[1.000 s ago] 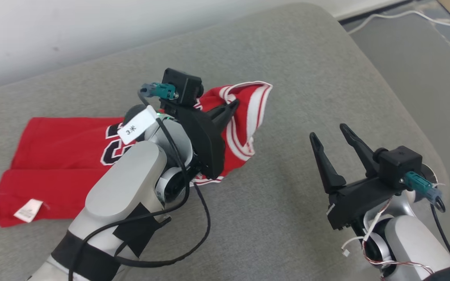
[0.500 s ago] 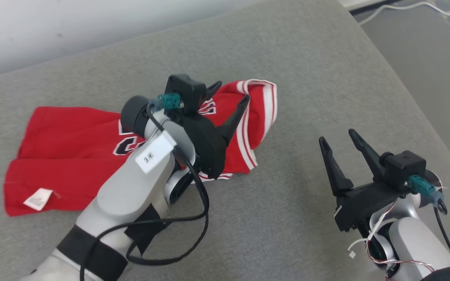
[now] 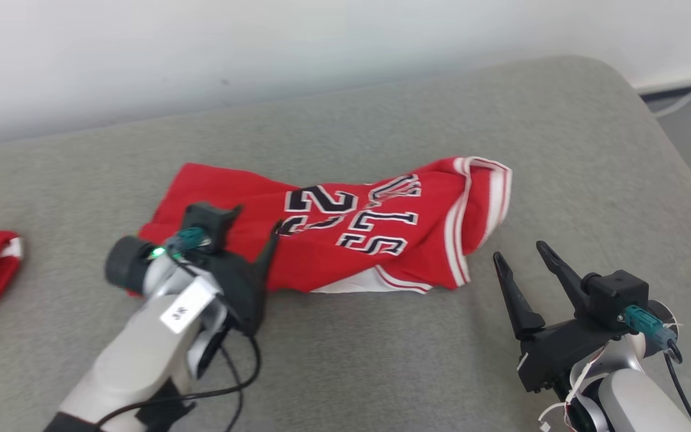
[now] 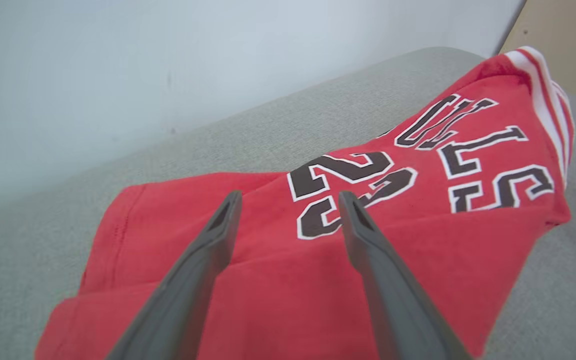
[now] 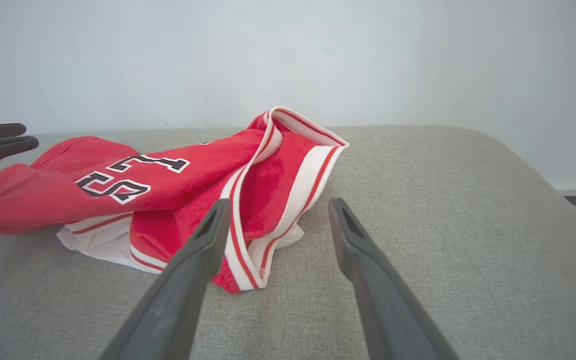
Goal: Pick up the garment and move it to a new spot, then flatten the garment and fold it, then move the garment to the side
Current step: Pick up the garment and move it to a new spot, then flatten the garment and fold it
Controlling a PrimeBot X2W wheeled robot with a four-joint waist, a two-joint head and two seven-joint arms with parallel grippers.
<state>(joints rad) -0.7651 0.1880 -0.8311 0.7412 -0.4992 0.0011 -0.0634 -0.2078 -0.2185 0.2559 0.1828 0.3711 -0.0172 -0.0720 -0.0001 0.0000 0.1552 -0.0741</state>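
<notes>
Where it lies rumpled, red jersey [image 3: 315, 258], black lettering [image 3: 351, 217]

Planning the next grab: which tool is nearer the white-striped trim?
Right. The right tool sits beside the white-striped trim, off the cloth; the left tool is at the far, plain end of the jersey.

The left gripper [image 3: 255, 219] and right gripper [image 3: 519, 251] each have two long, black, tapered fingers [image 3: 510, 294] and a teal plug [image 3: 642, 318]. The pale grey left forearm [image 3: 135, 354] carries a white label [image 3: 185, 305] and a looping black cable [image 3: 243, 384].
</notes>
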